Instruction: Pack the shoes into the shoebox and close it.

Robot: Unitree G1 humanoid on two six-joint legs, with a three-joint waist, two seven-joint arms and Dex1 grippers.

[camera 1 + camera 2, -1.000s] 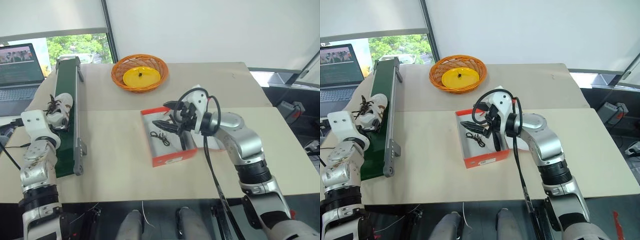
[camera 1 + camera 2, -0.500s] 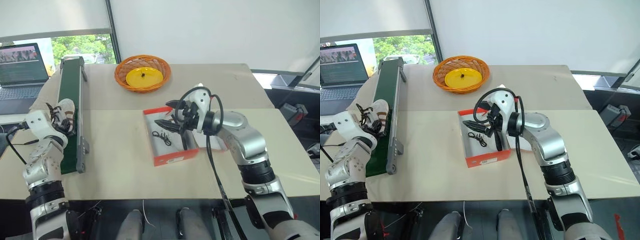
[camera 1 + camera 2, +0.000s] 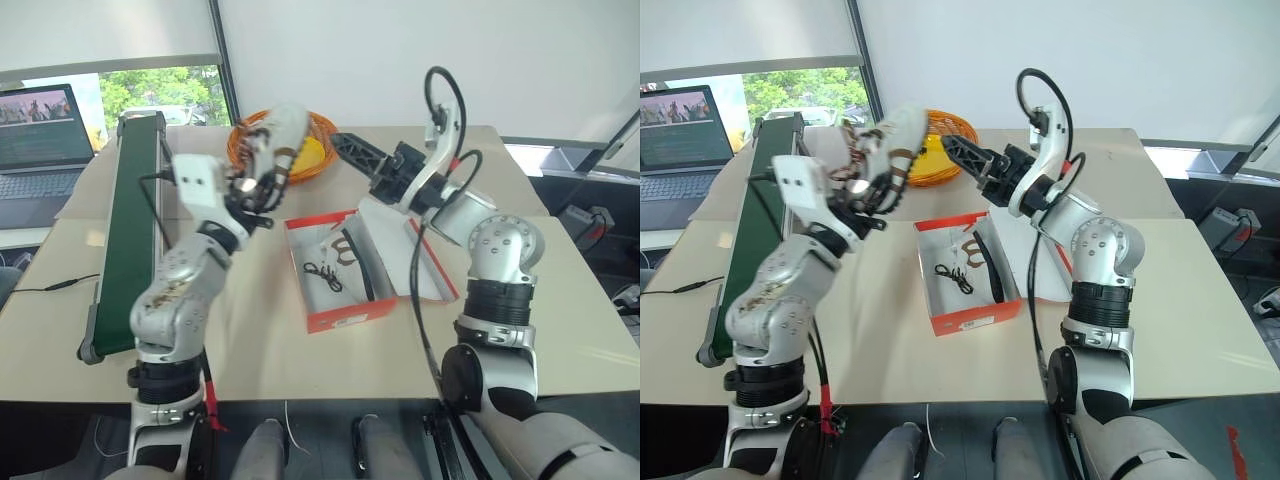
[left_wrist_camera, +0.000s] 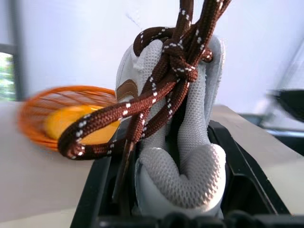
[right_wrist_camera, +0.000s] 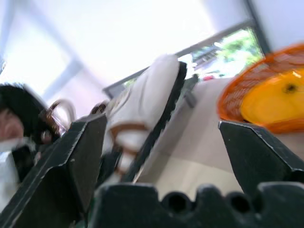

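gripping a dark-soled, rope-laced shoe [image 4: 178, 142], left claw [image 3: 262, 185]; right claw [image 3: 352, 150] wide, empty

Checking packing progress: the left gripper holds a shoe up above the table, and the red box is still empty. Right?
Not quite. The left gripper does hold a shoe up above the table, but the red box is not empty: the left eye view shows the other shoe already lying inside it.

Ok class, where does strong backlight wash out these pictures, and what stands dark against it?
Right wrist view: glare whitens the background; the open right gripper stands dark against it. Left wrist view: the shoe is evenly lit before a pale wall. Left eye view: daylight fills the window.
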